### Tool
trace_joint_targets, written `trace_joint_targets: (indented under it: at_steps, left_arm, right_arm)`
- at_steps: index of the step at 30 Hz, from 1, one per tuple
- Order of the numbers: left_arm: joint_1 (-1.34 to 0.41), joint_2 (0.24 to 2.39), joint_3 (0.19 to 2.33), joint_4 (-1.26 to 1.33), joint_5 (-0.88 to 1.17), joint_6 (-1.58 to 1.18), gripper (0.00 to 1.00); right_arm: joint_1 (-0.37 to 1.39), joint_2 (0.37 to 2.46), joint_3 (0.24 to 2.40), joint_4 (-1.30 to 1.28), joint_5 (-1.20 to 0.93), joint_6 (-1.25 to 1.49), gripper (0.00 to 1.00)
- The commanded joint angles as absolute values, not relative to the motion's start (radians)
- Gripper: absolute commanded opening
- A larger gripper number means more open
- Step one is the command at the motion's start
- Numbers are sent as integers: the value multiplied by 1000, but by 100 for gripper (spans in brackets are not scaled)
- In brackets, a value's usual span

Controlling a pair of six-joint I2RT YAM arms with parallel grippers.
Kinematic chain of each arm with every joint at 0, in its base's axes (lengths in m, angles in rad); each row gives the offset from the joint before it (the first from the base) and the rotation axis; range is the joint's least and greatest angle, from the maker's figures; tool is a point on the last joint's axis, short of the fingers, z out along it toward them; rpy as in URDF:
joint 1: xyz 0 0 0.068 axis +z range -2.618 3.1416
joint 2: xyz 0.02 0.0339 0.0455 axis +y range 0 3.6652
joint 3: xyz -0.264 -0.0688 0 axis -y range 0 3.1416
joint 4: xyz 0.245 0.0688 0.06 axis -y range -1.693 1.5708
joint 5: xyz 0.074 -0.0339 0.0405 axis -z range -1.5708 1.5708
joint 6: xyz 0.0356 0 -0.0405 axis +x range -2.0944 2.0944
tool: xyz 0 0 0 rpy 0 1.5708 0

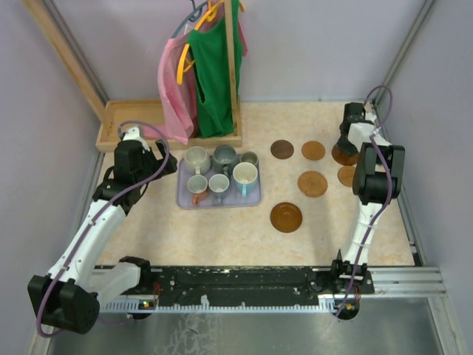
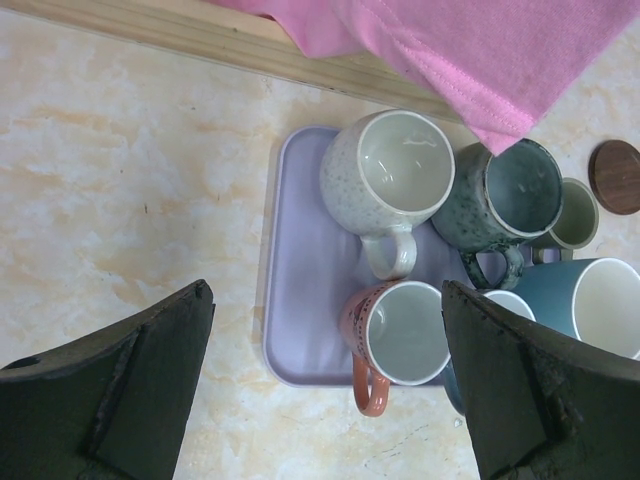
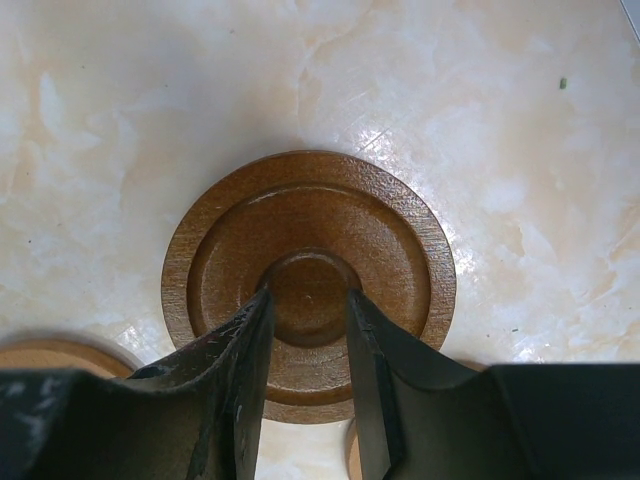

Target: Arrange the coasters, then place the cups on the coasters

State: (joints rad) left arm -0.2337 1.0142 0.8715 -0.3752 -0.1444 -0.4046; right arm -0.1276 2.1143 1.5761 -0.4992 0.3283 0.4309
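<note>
Noting edges first. Right tool (image 3: 308, 300) far back-right on tabletop (image 1: 222, 237), close to side wall (image 1: 443, 111); little room beyond. Fingers set narrowly apart, tips over the middle boss of one coaster (image 3: 400, 240) lying flat; nothing clamped between them; contact with it not clear. Rim of another showing at lower left of the right wrist view, close beside.

Counting six coasters (image 1: 312, 183) across the right half, all flat, none carrying a cup: two in a row at back, one mid, one nearest the arms, two by the right edge. Bare strip between these and tray (image 2: 290, 300); wide bare stretch in front, toward arm bases.

Left tool (image 2: 325, 295) hanging above tray's left rim, spread fully wide, holding nothing.

Tray holding all six cups (image 2: 400, 170), upright, packed close; strip of tray on left bare. Insides, where seen, empty. Pink cloth (image 2: 480, 50) overhanging the back cups; wooden base (image 1: 118, 126) just behind tray.
</note>
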Motion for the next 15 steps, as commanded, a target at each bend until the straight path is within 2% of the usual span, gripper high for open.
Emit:
trace_joint_targets:
  at_steps: [1, 15]
  left_arm:
    - [-236, 993, 877, -369, -129, -405, 100]
    - [-236, 1000, 889, -380, -140, -402, 100]
  right_arm:
    - [-149, 2099, 1597, -523, 353, 429, 37]
    - [-163, 2191, 1713, -534, 363, 414, 37]
